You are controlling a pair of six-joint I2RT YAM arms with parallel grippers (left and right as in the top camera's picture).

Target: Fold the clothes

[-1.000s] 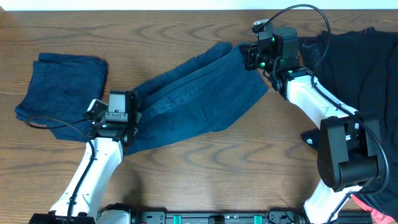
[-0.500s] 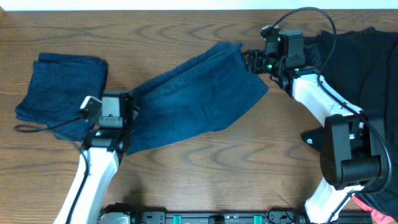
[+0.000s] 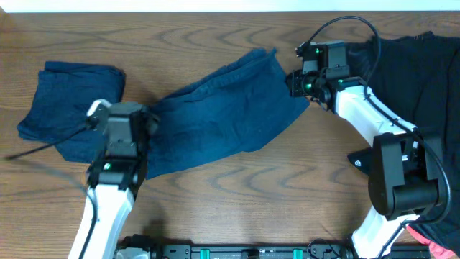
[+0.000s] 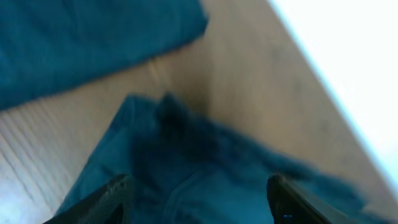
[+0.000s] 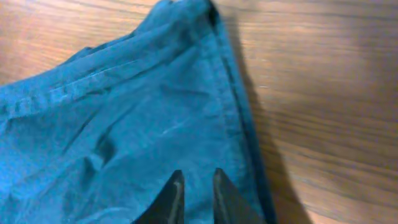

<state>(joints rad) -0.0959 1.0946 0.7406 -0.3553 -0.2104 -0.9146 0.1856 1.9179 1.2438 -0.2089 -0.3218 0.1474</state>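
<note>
Navy garment point(image 3: 223, 115) lies spread diagonally across the centre of the desk point(image 3: 215, 208).
Left gripper point(image 4: 202, 193), jaws apart, hangs over its left end; right gripper point(image 5: 197, 186), jaws nearly together, is at its right edge; folded garment point(image 3: 68, 104) lies near the left edge.

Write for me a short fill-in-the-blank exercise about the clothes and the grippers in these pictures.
1. The folded garment lies on the robot's ___ side of the table.
2. The spread garment in the middle is ___ in colour.
3. The left gripper is ___, not shut.
4. The black cloth pile lies at the table's ___ end.
Missing words: left; blue; open; right.
</note>
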